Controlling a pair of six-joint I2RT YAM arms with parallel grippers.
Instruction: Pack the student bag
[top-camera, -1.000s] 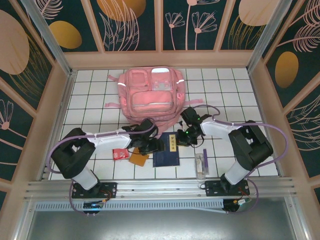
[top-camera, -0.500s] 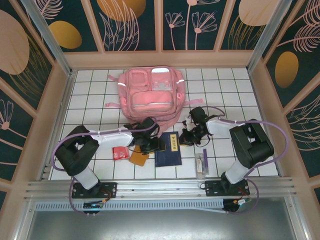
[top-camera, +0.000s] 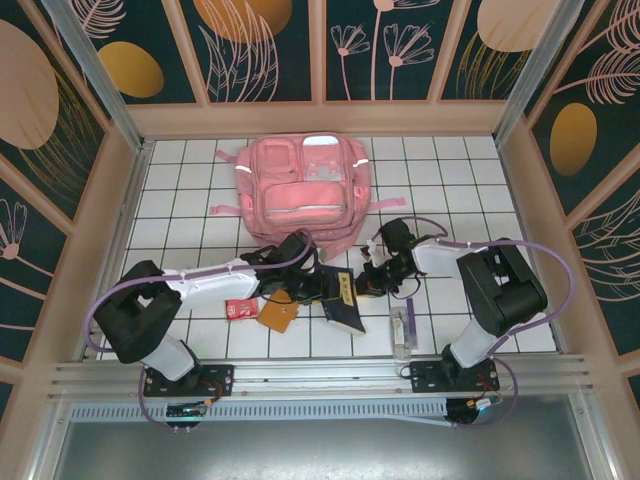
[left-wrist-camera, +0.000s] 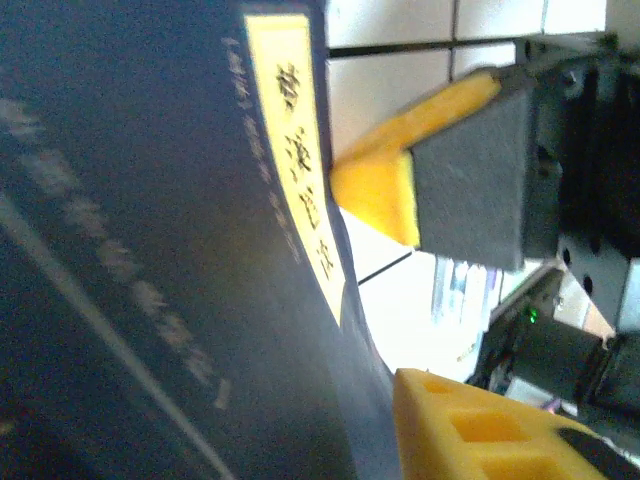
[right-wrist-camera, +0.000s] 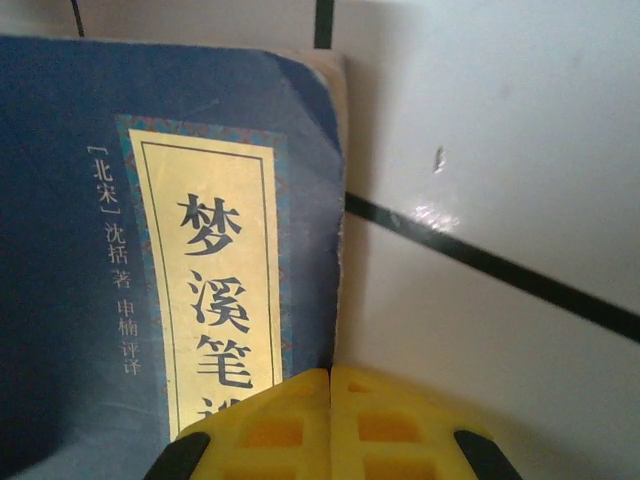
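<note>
Blue book (right-wrist-camera: 150, 250) cover, yellow label reading 梦溪笔, beside it [北宋] 沈括 著

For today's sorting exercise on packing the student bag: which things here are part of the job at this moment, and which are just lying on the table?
In the job:
- student bag
- blue book, at both grippers
- left gripper
- right gripper

Lying about:
- red packet
- orange card
- clear case
- purple pen
</note>
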